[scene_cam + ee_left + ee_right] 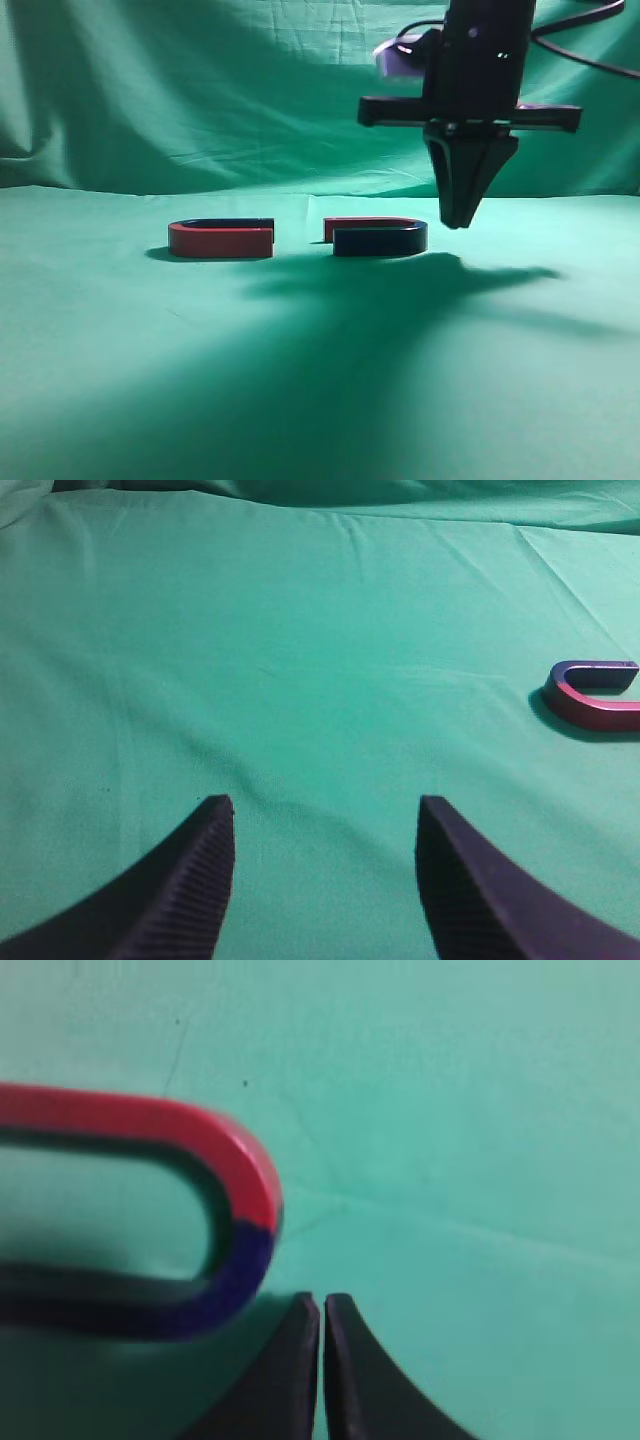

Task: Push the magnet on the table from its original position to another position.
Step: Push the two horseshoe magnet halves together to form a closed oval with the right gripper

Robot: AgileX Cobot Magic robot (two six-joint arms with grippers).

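right wrist view puts the magnet [235, 1220] just ahead and left of my right gripper [321, 1310], whose two dark fingers [280, 1370] are pressed together with only a thin seam between them. its curved bend, red on the far half and blue on the near half, faces my fingertips; the two arms run away to the left, so its long axis lies left to right across this view. whether the tips touch the bend i cannot tell.

in the exterior view this magnet [377, 237] lies flat on the green cloth [320, 380], its bend toward the right and its open ends toward the left. a second horseshoe magnet [221, 238] lies just beside it on the left, open ends facing right, with a small gap between the two pairs of ends. my right gripper [458, 222] hangs straight down from the wrist, tips just right of the bend.

my left gripper [325, 825] is spread wide, hovering over bare cloth, with the second magnet [592, 692] well off to its right.
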